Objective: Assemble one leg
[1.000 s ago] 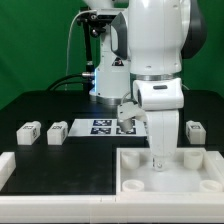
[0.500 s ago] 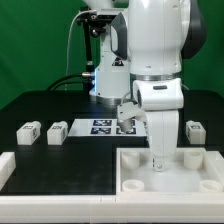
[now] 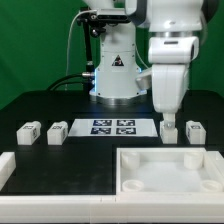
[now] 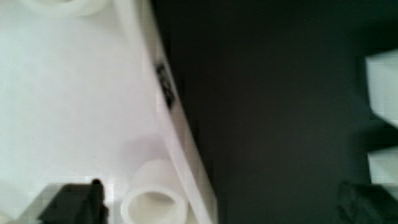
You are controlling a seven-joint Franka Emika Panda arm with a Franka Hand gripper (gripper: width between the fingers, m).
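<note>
Nearest the counter's front edge lies the big white tray (image 3: 170, 152), filling the front corner on the exterior view's right. Its raised rim and round corner sockets (image 4: 151, 205) are the tallest things down low. In the other front corner a white part (image 3: 5, 165) is cut off by the picture's edge. Between the two, the black counter (image 3: 70, 165) is bare.

My gripper (image 3: 168, 116) hangs over the tray's far rim, where white plastic meets black counter in the wrist view. My fingers are spread wide with nothing between them. One dark finger (image 4: 71, 200) shows plainly; the other is lost against the dark top.

Just past the tray's far rim stands the leg (image 3: 170, 129), a small white block. In the exterior view it sits right under my fingertips, though I cannot tell whether I am over it or in front of it. A second leg (image 3: 196, 131) stands just beside it, toward the counter's edge on the exterior view's right. Two white blurs at the rim of the wrist view are too soft to name.

In the same row, well apart toward the opposite edge, a third leg (image 3: 57, 131) and a fourth leg (image 3: 29, 132) stand side by side. Between the pairs the marker board (image 3: 113, 126) lies flat, so the middle of the counter is low and open.

At the back edge my own base (image 3: 113, 70) rises, with black cables (image 3: 65, 85) trailing toward the back corner on the exterior view's left.
</note>
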